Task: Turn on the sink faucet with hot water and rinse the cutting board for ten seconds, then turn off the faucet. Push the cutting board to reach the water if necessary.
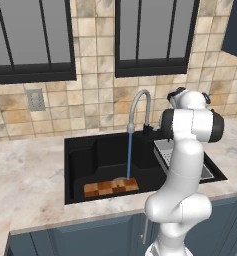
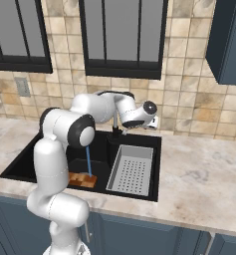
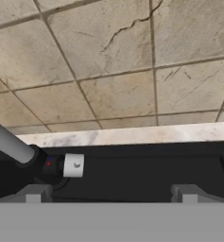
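At the far left of the left base view, a grey wall outlet (image 1: 35, 99) sits on the beige tiled wall (image 1: 95, 95), below a dark-framed window (image 1: 32, 40). To its right, in the middle of the frame, the black sink (image 1: 80, 165) is set into the marble counter (image 1: 25, 175). The cutting board (image 1: 111, 187) lies flat on the sink floor near the front wall, at the lower middle of the frame. The water (image 1: 129, 155) falls as a thin blue line from the spout of the sink faucet (image 1: 139, 107) and lands at the back edge of the board. Further right, the white arm (image 1: 187, 150) covers a part of the grey drainer tray (image 1: 206, 170).

From the right base view, the board (image 2: 82, 180) shows partly behind the arm at the lower left, with the stream (image 2: 87, 159) touching it. The drainer tray (image 2: 132, 169) lies in the right part of the sink (image 2: 20, 167). The hand (image 2: 148, 118) is near the faucet base, at the upper middle.

Seen from the hand view, the faucet stem (image 3: 9, 144) is at the left, with its small lever (image 3: 73, 165) just beside it on the dark base. The gripper (image 3: 111, 194) has its fingers (image 3: 34, 194) wide apart and holds nothing.
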Motion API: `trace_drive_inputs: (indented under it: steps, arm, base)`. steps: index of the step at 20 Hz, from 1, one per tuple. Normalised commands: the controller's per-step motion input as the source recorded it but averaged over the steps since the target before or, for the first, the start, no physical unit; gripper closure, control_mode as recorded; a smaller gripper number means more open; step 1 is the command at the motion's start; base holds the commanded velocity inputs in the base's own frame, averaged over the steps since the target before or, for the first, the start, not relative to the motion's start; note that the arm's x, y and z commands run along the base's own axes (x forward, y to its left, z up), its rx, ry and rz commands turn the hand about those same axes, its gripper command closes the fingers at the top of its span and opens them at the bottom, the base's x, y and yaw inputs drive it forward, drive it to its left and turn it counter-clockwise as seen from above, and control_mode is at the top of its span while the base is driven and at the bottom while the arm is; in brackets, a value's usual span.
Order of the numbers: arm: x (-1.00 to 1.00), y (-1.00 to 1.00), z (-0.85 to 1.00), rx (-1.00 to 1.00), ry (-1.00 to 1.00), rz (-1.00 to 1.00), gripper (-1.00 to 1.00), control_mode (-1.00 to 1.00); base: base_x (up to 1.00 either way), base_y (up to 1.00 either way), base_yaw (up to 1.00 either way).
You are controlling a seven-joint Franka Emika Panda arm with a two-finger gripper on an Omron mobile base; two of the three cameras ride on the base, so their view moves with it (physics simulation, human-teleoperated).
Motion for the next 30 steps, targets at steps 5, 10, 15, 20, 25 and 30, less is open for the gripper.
trace_drive_inputs:
  steps: [5, 10, 15, 20, 25, 30]
  arm:
    - [0.0, 0.0, 0.0, 0.0, 0.0, 0.0, -1.0, -1.0]
    - [0.0, 0.0, 0.0, 0.0, 0.0, 0.0, -1.0, -1.0]
    - [0.0, 0.0, 0.0, 0.0, 0.0, 0.0, -1.0, -1.0]
    - [0.0, 0.0, 0.0, 0.0, 0.0, 0.0, -1.0, -1.0]
    - [0.0, 0.0, 0.0, 0.0, 0.0, 0.0, -1.0, -1.0]
    - [0.0, 0.0, 0.0, 0.0, 0.0, 0.0, -1.0, -1.0]
  base:
    - [0.0, 0.0, 0.0]
    - [0.0, 0.0, 0.0]
    - [0.0, 0.0, 0.0]
    - [0.0, 0.0, 0.0]
    - [0.0, 0.0, 0.0]
    - [0.0, 0.0, 0.0]
